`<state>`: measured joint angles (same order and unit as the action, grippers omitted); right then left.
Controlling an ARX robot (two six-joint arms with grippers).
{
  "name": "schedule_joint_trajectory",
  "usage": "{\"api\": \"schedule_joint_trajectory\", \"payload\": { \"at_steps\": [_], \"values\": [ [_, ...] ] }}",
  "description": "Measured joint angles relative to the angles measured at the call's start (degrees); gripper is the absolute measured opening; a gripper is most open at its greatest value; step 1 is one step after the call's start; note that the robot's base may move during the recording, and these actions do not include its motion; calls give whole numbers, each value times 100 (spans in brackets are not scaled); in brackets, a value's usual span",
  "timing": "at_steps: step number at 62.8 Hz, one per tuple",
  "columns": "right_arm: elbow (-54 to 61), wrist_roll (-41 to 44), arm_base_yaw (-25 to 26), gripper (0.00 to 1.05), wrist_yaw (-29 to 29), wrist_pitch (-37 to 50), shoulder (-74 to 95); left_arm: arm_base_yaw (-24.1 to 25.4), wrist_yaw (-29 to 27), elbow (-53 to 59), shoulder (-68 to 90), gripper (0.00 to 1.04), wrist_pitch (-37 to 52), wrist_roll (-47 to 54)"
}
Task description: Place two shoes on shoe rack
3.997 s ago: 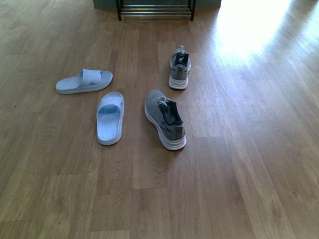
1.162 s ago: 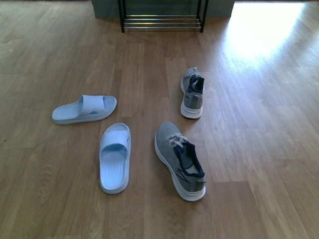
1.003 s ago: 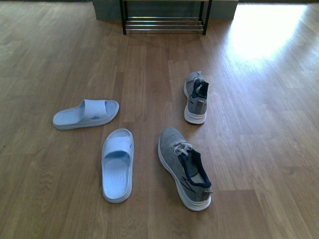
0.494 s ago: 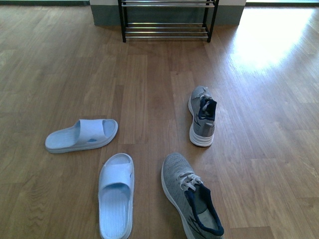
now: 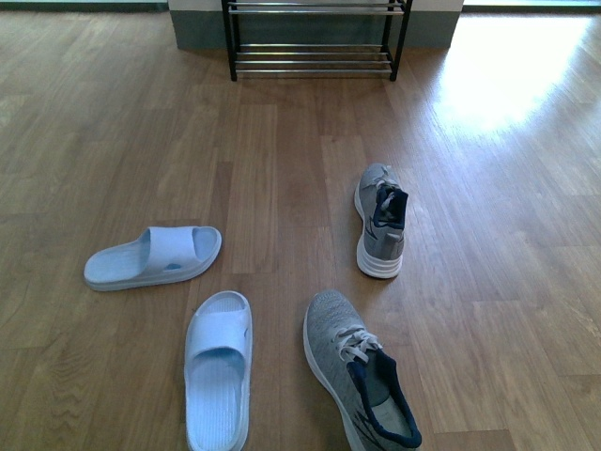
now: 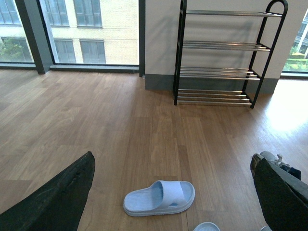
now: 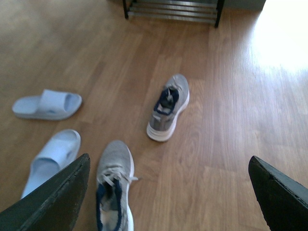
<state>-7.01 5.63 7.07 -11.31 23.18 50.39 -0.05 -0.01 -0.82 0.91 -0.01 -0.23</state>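
Nothing racked yet.
Far sneaker [image 5: 380, 230], near sneaker [image 5: 362, 381], far slide [image 5: 155, 256] and near slide [image 5: 218, 371] lie well apart from shoe rack [image 6: 216, 73]; left gripper [image 6: 172, 159] and right gripper [image 7: 169, 160] spread wide, empty.

2 grey sneakers [image 5: 380, 230] [image 5: 355, 368], 2 blue slides [image 5: 155, 256] [image 5: 218, 376], 1 shoe rack [image 5: 315, 52].

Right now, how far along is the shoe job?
Done: nothing; the rack has no shoes on its rods. In hand: nothing; left gripper and right gripper are open and empty. Left: all of it; far sneaker, near sneaker, far slide and near slide lie on the floor.
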Motion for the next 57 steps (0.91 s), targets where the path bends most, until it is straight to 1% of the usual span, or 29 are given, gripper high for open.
{"api": "schedule_joint_trajectory", "payload": {
  "at_steps": [4,8,14,18,21,25,30,34,47,57],
  "values": [
    [-251,326,63,95,-7,999,1858,0,0,0,0,95,0,-2],
    [-466,575,52,95,59,1620,3171,0,0,0,0,95,0,0],
    [-789,796,-4,95,140,2140,4647,0,0,0,0,95,0,0],
    [-1161,968,-101,95,323,2481,5914,0,0,0,0,95,0,0],
    [-1519,988,-166,95,472,2573,6784,0,0,0,0,95,0,0],
    [-1950,949,-236,95,608,2568,7628,0,0,0,0,95,0,0],
    [-2326,813,-293,95,673,2470,8234,0,2,0,0,95,0,0],
    [-2758,481,-374,95,680,2247,8808,0,0,0,0,95,0,0],
    [-3554,-101,-647,95,262,1569,9621,0,0,0,0,95,0,0],
    [-3934,-321,-785,95,98,1412,9958,0,0,0,0,95,0,-2]
  ]
}}
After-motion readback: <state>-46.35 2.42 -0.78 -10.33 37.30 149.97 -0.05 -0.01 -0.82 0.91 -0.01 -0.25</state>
